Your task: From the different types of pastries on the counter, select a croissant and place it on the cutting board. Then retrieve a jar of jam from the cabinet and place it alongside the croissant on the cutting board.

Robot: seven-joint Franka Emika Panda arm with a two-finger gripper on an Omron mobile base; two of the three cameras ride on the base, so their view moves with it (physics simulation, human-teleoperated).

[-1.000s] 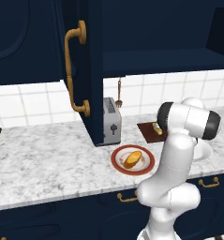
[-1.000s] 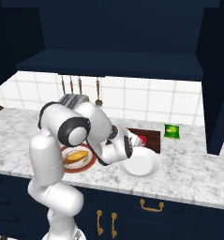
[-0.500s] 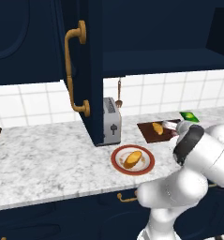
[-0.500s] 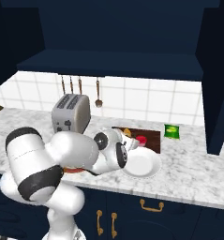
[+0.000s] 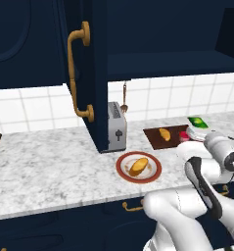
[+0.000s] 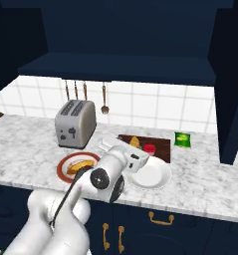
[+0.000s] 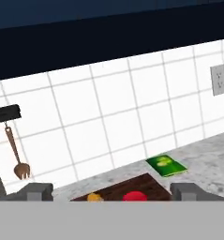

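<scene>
Big white-and-grey marbled stone counter (image 5: pixel 50 162) running the whole width, with a dark navy wall cabinet (image 5: pixel 96 73) above it, door swung open, long curved brass handle (image 5: pixel 78 73) facing out. White Franka arm (image 6: pixel 65 204) folded low in front, wrist reaching toward the board.

Silver two-slot toaster (image 6: pixel 75 123) parked against the tiled wall, just beside the open door in the left base view. Flat dark reddish-brown cutting board (image 6: pixel 162 146) further right, near the backsplash. White empty plate (image 6: pixel 150 175) right in front of the board, and a red-rimmed plate (image 5: pixel 122 169) carrying the larger oblong golden-yellow bread roll (image 5: pixel 138 166) out in front of the toaster.

On the board: small oval golden-orange croissant (image 5: pixel 164 134) toward the left side, and the squat red jar of jam (image 6: pixel 149 149) close beside it, upright. Both sitting there alone, nothing gripping them.

Two-finger gripper (image 7: pixel 111 191) spread wide, empty, hovering just short of the board's near edge. Small bright green rectangle (image 7: pixel 166 165) lying flat on the marble off the board's right end.
</scene>
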